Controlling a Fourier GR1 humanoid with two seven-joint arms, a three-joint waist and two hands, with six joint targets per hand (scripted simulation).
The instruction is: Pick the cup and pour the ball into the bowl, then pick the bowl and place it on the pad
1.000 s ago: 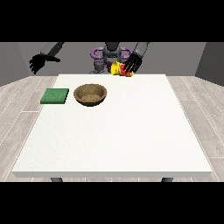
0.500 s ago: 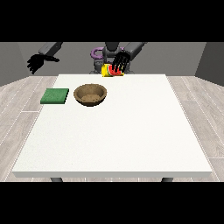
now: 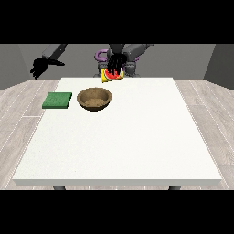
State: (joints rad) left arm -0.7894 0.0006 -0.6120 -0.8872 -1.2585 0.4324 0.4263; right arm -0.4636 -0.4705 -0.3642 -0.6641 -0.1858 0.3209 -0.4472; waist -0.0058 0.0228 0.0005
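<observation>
Hand at the view's right (image 3: 116, 63): raised above the far edge of the table (image 3: 137, 137), near that edge's middle, fingers wrapped over the yellow cup (image 3: 111, 75). The cup is lifted clear of the tabletop and tilted, the red print on its outside turned toward the camera. The ball cannot be made out.

Brown bowl (image 3: 94, 98): standing upright on the table, just in front of the held cup and slightly toward the left edge; apart from the cup, not touching it. Its inside shows nothing that can be told apart from the bowl itself.

Green pad (image 3: 57, 100): lying flat at the table's left edge, in the far half, just beside the bowl with a narrow gap between them.

Hand at the view's left (image 3: 38, 67): held in the air beyond the table's far left corner, fingers hanging relaxed and downward, holding nothing.
</observation>
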